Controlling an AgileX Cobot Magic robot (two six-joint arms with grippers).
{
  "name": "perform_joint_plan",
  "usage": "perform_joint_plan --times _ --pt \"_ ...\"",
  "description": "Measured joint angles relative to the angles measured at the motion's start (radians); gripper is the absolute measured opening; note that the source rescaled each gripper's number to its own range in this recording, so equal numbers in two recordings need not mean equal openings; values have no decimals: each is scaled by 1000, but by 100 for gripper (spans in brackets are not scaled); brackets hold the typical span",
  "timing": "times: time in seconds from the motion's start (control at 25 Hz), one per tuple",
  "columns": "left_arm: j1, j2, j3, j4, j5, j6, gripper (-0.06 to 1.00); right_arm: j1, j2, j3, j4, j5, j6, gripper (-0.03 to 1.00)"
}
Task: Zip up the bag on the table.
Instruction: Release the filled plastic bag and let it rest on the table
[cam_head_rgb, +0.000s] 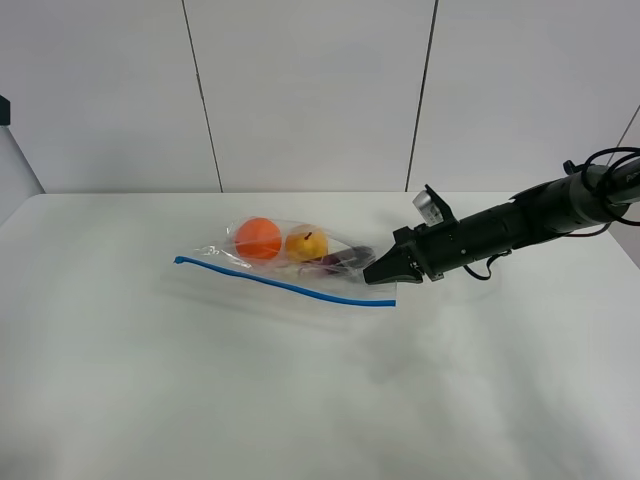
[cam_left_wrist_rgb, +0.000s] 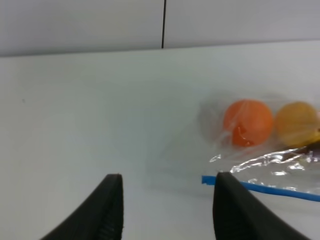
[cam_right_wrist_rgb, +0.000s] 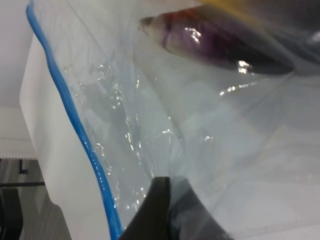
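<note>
The clear bag (cam_head_rgb: 215, 255) lies on the white table (cam_head_rgb: 300, 400), its blue seal strip (cam_head_rgb: 290, 287) along the near edge. An orange ball (cam_head_rgb: 258, 238), a yellow fruit (cam_head_rgb: 306, 244) and a purple item (cam_head_rgb: 340, 262) show inside. My right gripper (cam_head_rgb: 376, 275) is shut on the bag's right end, just behind the strip; in the right wrist view its fingertips (cam_right_wrist_rgb: 159, 210) pinch the crinkled plastic beside the strip (cam_right_wrist_rgb: 75, 125). My left gripper (cam_left_wrist_rgb: 167, 200) is open with nothing between its fingers, and it is well above the table, away from the strip's left end (cam_left_wrist_rgb: 206, 179). The left arm is out of the exterior view.
A pale panelled wall (cam_head_rgb: 310, 90) stands behind the table's far edge. The right arm (cam_head_rgb: 520, 225) and its cables reach in from the right side. Bare tabletop (cam_left_wrist_rgb: 90, 115) lies left of the bag and in front of it.
</note>
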Motion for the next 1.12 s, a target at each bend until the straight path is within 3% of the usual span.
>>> perform_joint_plan --times 0.28,0.64,1.12 --pt "0 -285 112 -67 21 20 54 0 0 0 0 0 -4 0" --pt "0 -696 267 -78 159 54 54 0 0 0 0 0 -4 0" --pt "0 -1010 452 -83 306 50 54 0 0 0 0 18 -4 0"
